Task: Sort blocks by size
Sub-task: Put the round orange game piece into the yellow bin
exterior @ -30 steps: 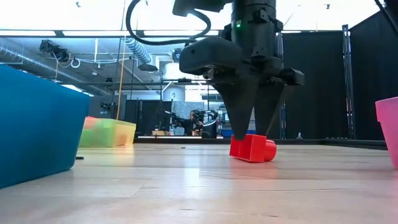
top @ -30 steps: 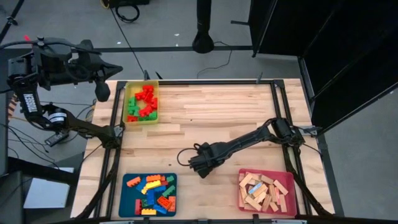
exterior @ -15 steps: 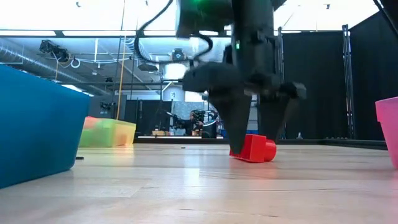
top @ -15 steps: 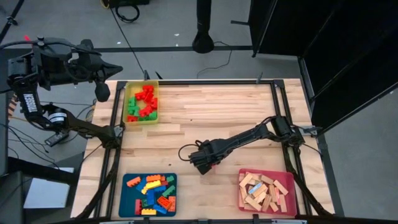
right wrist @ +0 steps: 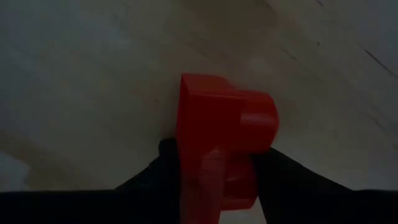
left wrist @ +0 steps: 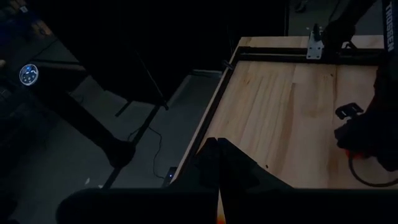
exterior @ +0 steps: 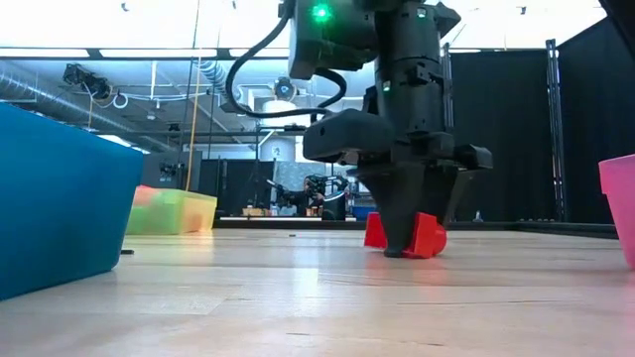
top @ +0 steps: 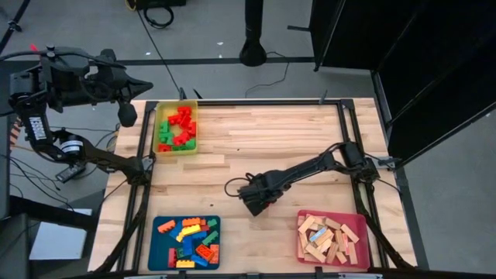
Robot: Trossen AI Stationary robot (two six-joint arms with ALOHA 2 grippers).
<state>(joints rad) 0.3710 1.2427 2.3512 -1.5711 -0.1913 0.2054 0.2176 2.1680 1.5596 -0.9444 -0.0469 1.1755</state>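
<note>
A single red studded block [exterior: 429, 236] sits on the wooden table near its middle. My right gripper [top: 254, 203] points down over it and is shut on it, and the block [right wrist: 224, 118] fills the space between the fingers in the right wrist view. In the high view the gripper hides the block. My left gripper [left wrist: 216, 169] is shut and held high beyond the table's far left corner, touching nothing. More blocks lie in three trays. My right gripper pinches the red block between its two fingers, one on each of two opposite side faces [right wrist: 186, 155]. The fingers [exterior: 402, 230] come from above, pointing down. The block rests on the table, its round stud [right wrist: 258, 121] pointing sideways.
A yellow tray [top: 159, 128] of red and green blocks stands at the far left. A blue tray [top: 155, 246] of mixed coloured blocks is at the near left, and a pink tray [top: 362, 232] of pale wooden bars at the near right. Bare tabletop surrounds the gripper.
My right gripper has come down onto the red block. Its fingers first spread wider on either side of the block, then closed against its sides. The block stays on the table.
</note>
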